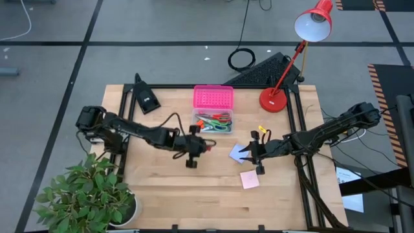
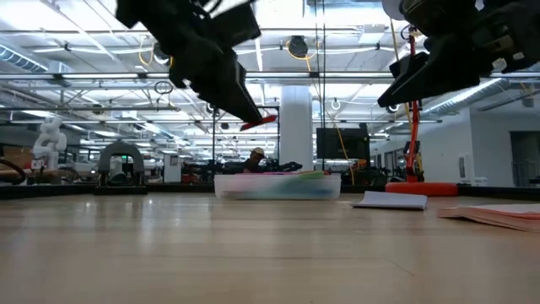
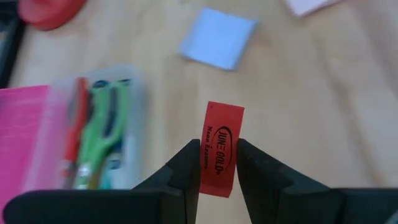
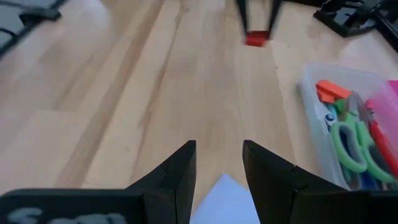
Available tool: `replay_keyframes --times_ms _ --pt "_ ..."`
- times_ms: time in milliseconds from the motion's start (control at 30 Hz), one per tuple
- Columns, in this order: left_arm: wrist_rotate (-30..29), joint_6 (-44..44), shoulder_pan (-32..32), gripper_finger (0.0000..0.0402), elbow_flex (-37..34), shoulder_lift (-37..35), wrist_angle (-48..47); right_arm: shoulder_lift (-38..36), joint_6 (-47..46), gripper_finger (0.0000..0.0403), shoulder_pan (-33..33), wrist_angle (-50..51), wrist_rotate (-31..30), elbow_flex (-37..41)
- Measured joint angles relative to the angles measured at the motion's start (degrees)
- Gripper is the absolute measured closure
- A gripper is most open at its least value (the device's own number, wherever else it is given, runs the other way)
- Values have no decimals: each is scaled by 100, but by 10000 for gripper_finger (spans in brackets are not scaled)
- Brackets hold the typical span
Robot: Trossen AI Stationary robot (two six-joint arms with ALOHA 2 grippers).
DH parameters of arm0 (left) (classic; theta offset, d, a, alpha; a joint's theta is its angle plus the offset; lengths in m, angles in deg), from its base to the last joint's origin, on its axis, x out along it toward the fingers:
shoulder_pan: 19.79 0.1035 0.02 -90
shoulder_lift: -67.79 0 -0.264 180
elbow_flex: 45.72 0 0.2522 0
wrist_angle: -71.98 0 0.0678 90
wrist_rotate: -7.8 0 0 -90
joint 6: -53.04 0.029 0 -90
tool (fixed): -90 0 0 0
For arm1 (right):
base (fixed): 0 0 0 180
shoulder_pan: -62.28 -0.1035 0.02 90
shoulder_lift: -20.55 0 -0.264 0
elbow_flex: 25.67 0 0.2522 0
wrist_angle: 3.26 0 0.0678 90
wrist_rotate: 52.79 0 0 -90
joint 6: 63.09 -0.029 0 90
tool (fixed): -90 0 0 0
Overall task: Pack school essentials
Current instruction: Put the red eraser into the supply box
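My left gripper (image 3: pixel 219 148) is shut on a red eraser (image 3: pixel 220 134) and hangs above the table just in front of the clear box (image 1: pixel 212 123). The box holds scissors with green and red handles (image 4: pixel 351 140) and pens, and its pink lid (image 1: pixel 213 97) lies behind it. My right gripper (image 4: pixel 219 163) stands open above the blue notepad (image 1: pixel 237 153), which lies flat on the wood. Its fingers touch nothing. A pink notepad (image 1: pixel 250 180) lies flat nearer the front edge. My left gripper pinches the red eraser by its two long narrow sides (image 3: pixel 204 163) between its two fingers. The printed face shows between them, and the eraser's far end (image 3: pixel 224 113) sticks out past the fingertips. In the low view the eraser (image 2: pixel 258 122) is lifted clear, pointing toward the table's right.
A red desk lamp stands with its base (image 1: pixel 273 100) at the far right. A small yellow thing (image 1: pixel 262 129) is on my right gripper's cable. A black object (image 1: pixel 146 98) sits at the far left, and a potted plant (image 1: pixel 90 194) stands at the near left corner.
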Motion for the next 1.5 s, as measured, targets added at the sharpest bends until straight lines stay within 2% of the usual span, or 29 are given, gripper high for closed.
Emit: replay_keyframes --times_ms 300,533,733,1000,1300,1500 --pt "4 809 957 302 0 0 286 0 659 277 0 46 -149 0" --pt "48 927 1810 302 0 0 395 0 1150 277 159 46 -445 0" --pt "643 859 2411 302 -10 115 489 0 1426 277 420 42 -445 -2" --pt "726 795 2653 302 -17 483 519 0 1569 277 713 62 -442 -2" --pt "769 622 2738 301 -17 485 183 0 1574 277 789 88 -434 -2" --pt "773 501 2736 270 -17 485 85 0 1563 277 789 90 -434 -2"
